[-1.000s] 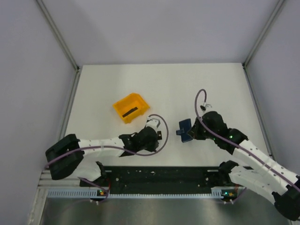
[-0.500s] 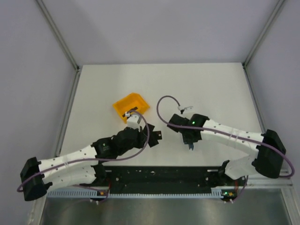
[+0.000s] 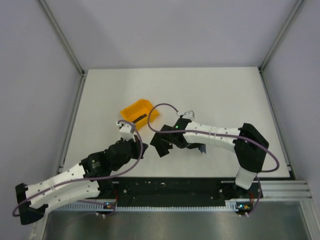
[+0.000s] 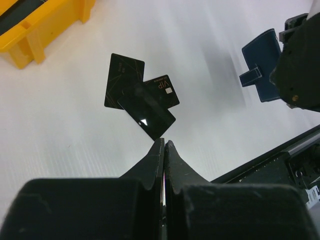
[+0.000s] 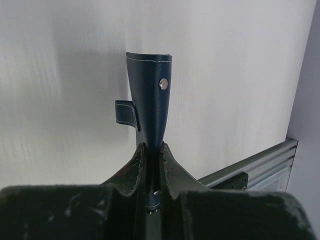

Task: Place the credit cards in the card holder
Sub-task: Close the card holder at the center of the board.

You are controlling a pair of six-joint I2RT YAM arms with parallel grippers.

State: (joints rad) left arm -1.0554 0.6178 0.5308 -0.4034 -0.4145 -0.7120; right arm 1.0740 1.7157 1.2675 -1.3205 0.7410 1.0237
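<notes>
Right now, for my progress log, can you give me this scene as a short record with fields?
left gripper: shut, empty, pointing toward the cards without touching them
right gripper: shut on the navy card holder, clamped by one edge, snap strap sticking out sideways
credit cards: black, overlapping, flat on the white table, between the two grippers
orange bin: beyond the cards, a dark strip inside
progress: no card picked up or in the holder yet

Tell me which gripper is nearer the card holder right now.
Right. The right gripper is shut on the card holder, gripping one end of it. The left gripper is shut and apart from it, its tips near the credit cards.
</notes>
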